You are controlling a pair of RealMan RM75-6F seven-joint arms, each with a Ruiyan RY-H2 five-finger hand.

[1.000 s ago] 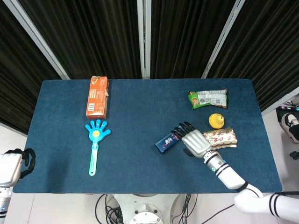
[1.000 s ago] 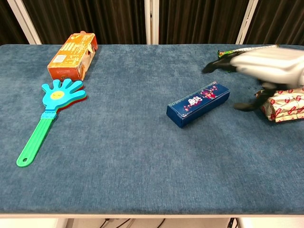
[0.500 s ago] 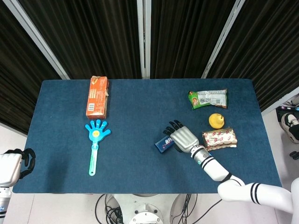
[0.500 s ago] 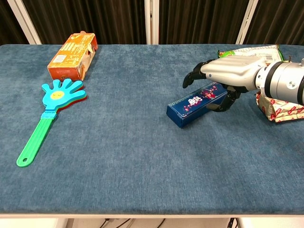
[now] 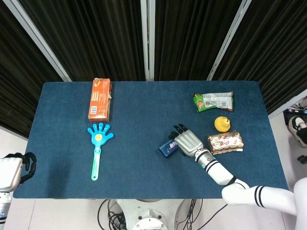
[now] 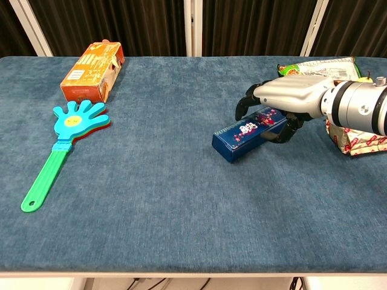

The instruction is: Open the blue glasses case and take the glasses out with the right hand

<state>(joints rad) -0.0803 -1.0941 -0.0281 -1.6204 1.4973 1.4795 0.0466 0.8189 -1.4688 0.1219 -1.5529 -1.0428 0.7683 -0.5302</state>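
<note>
The right hand (image 6: pixel 284 99) now sits over the far end of the case (image 6: pixel 251 132), having swung in from beside the red-patterned packet (image 6: pixel 358 138). Its fingers (image 6: pixel 247 103) curl lower over the case's top than half a second ago, thumb at the near side.

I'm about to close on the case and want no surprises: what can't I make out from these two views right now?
- Contact: the right hand arches over the far end of the blue glasses case; neither view shows whether its fingers touch it.
- Case's far end: head view, covered by the hand.
- Lid seam or latch: too small in both.
- Left hand: head view only, cut off by the left edge.
</note>
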